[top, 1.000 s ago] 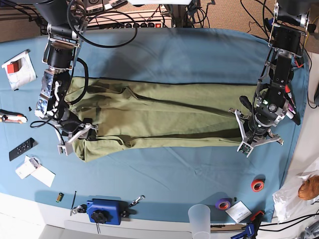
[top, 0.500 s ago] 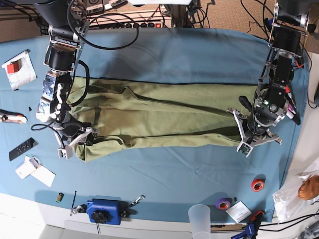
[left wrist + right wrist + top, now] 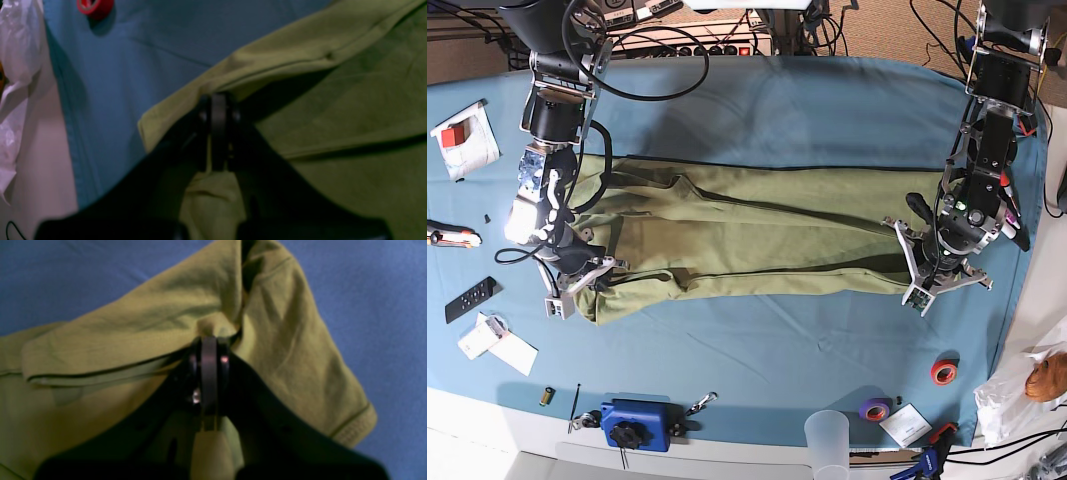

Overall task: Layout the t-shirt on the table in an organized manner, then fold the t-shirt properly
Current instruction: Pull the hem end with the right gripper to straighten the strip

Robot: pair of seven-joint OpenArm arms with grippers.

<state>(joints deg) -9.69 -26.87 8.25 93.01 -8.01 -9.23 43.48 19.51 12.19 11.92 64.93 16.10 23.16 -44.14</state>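
The olive-green t-shirt lies as a long folded band across the teal table. On the base view's right, my left gripper is shut on the shirt's end. The left wrist view shows its fingertips pinching a fabric edge of the t-shirt. On the base view's left, my right gripper is shut on the sleeve end. In the right wrist view its closed tips bite a bunched fold of the t-shirt, with the sleeve hanging to the right.
A red tape roll and a purple one lie near the front right, beside a clear cup. A blue tool sits at the front edge. A black remote, papers and a white packet lie left.
My right gripper has closed on the sleeve end of the t-shirt and shifted slightly toward the right. The left gripper stays shut on the other end, unmoved.
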